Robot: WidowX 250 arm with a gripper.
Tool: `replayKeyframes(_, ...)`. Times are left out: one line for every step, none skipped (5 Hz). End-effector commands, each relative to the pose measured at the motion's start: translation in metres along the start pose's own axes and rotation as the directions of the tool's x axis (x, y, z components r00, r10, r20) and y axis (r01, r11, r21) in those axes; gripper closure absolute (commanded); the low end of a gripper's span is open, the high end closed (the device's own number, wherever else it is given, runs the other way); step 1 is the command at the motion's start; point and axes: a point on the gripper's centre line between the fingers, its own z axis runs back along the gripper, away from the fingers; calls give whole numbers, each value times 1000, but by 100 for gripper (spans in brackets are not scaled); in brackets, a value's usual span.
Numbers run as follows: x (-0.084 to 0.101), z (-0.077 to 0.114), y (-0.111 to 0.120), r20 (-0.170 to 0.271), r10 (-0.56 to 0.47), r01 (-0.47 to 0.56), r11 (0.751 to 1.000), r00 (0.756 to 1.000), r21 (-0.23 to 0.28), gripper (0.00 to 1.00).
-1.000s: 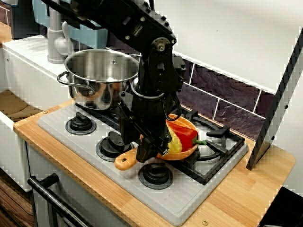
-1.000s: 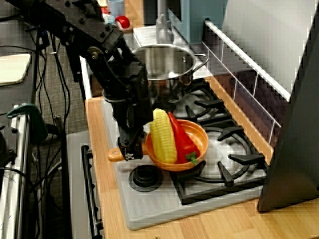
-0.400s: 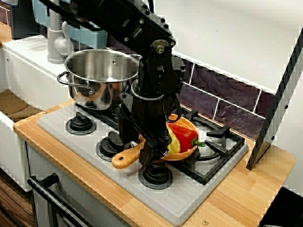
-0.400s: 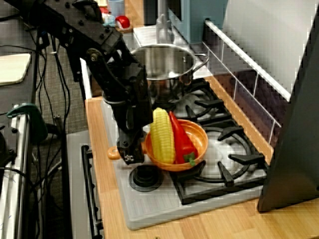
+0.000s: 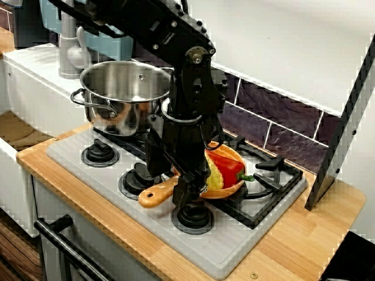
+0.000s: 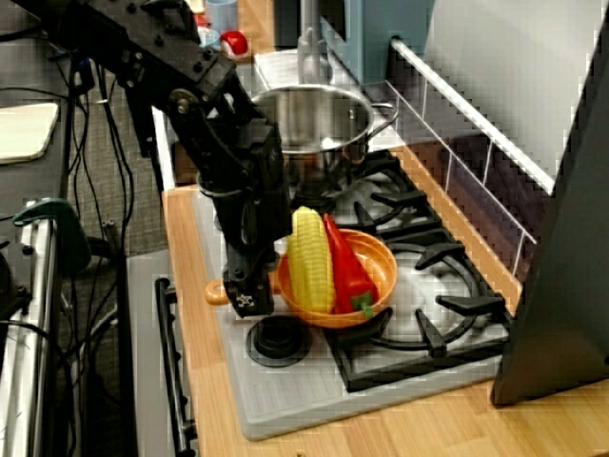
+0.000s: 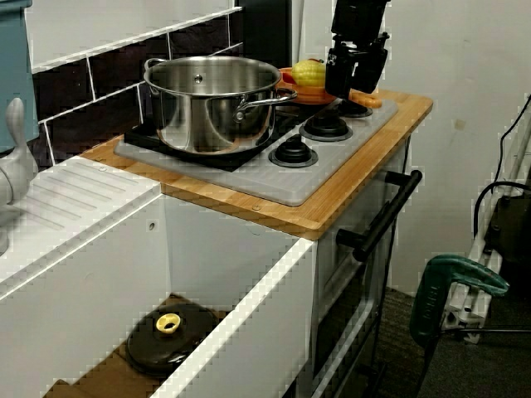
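Note:
An orange pan [image 5: 235,156] [image 6: 378,273] rests over the front right burner with a yellow corn cob [image 6: 310,261] and a red pepper [image 5: 229,167] in it. Its wooden handle [image 5: 152,198] [image 6: 214,294] points toward the counter's front edge. My black gripper [image 5: 183,196] [image 6: 245,301] comes down from above and is shut on that handle, close to the pan's rim. The arm hides the pan's near side in the view from the front. In the low view from the sink side, the gripper [image 7: 353,81] stands to the right of the corn [image 7: 309,73].
A big steel pot [image 5: 126,88] [image 7: 211,99] sits on the back left burner, close behind the arm. Three black knobs [image 5: 137,178] line the grey stove's front. A dark panel [image 5: 345,117] leans at the right. A sink holds a black lid [image 7: 170,336].
The gripper has hardly shifted, and neither has the pan with its handle. Since 0.4 s ago almost nothing has moved.

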Motion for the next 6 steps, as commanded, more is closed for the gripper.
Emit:
replayKeyframes(4, 16, -1, 58, 9, -9, 1000, 998, -12, 0)
replayKeyframes(4, 13, -3, 54, 5, -5, 1000, 999, -10, 0)
replayKeyframes(5, 9, -5, 51, 4, -4, 1000, 999, -3, 0)
replayKeyframes(6, 7, -6, 46, 5, -5, 1000, 999, -1, 0)
replayKeyframes(6, 4, -8, 42, 5, -5, 1000, 999, 2, 0)
replayKeyframes(7, 2, -9, 41, 1, -1, 1000, 999, 6, 0)
